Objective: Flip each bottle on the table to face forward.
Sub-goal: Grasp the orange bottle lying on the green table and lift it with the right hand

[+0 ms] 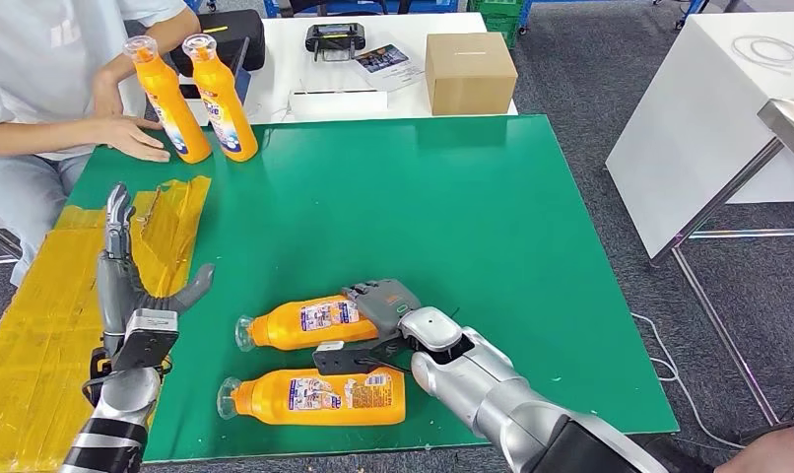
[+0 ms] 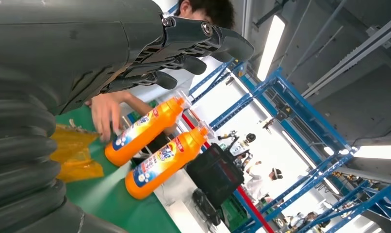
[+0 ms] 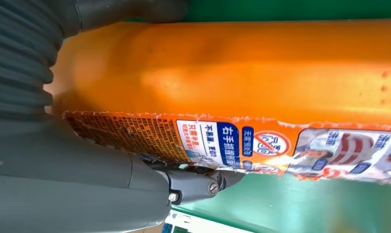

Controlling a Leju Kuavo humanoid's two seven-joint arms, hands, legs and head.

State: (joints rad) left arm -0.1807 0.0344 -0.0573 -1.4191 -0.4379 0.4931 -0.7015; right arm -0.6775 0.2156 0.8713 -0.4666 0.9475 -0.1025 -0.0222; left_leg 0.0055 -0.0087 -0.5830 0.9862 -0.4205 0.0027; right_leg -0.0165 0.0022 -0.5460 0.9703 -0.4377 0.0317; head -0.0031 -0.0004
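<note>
Right hand [image 1: 378,307] fingers wrapped on the upper lying detergent bottle [image 1: 309,322], lower centre; next it needs lifting. Left hand [image 1: 127,286] fingers spread, idle.

The right hand's fingers [image 1: 381,296] lie over the farther lying orange plastic bottle [image 1: 304,322]; the nearer lying orange plastic bottle [image 1: 314,396] rests just before them on the green surface [image 1: 452,217]; two upright orange plastic bottles [image 1: 191,99] stand far behind-left.
</note>
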